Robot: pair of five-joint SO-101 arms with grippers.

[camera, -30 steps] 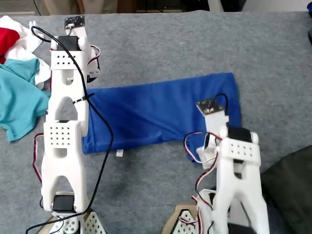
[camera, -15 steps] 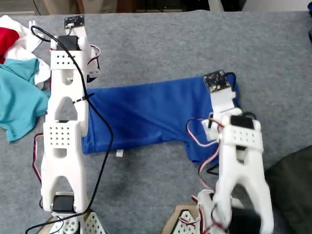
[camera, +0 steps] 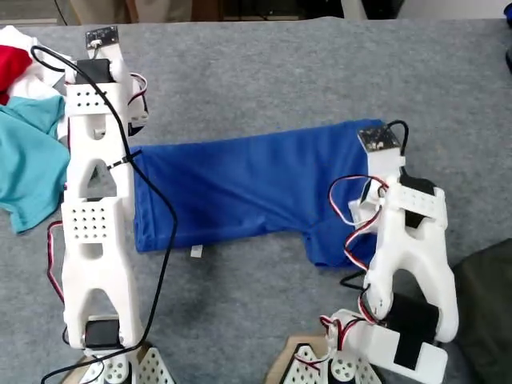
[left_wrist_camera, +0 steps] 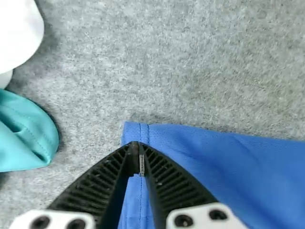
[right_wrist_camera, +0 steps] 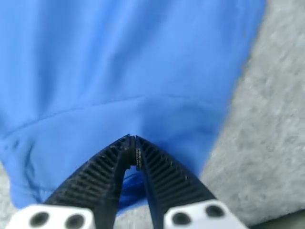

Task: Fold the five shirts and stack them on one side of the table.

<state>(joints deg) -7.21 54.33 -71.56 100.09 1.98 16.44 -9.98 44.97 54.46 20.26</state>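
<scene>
- Left gripper (left_wrist_camera: 138, 160): jaws were closed tip to tip over the hemmed corner of the blue shirt (camera: 256, 188), which lay on the table (camera: 280, 72). Whether cloth was pinched could not be told. An empty pinch would likely leave this corner behind.
- Right gripper (right_wrist_camera: 132, 152): jaws were likewise closed, with the shirt beneath and ahead of the tips. A thin bite could slip and skew the fold.
- Teal shirt (left_wrist_camera: 24, 138): it lay beside the left jaws and might snag.

Blue shirt (camera: 256, 188): smooth, matt, fine-knit cloth with a stitched hem. Table cover (camera: 280, 72): grey, rough, felt-like fabric. Left gripper (left_wrist_camera: 138, 155) and right gripper (right_wrist_camera: 132, 148): matt black plastic fingers with ribbed faces, on white plastic bases. Teal shirt (camera: 28, 172): soft, matt, creased cloth. Arm shell (camera: 92, 232): smooth white plastic, perforated in places.
</scene>
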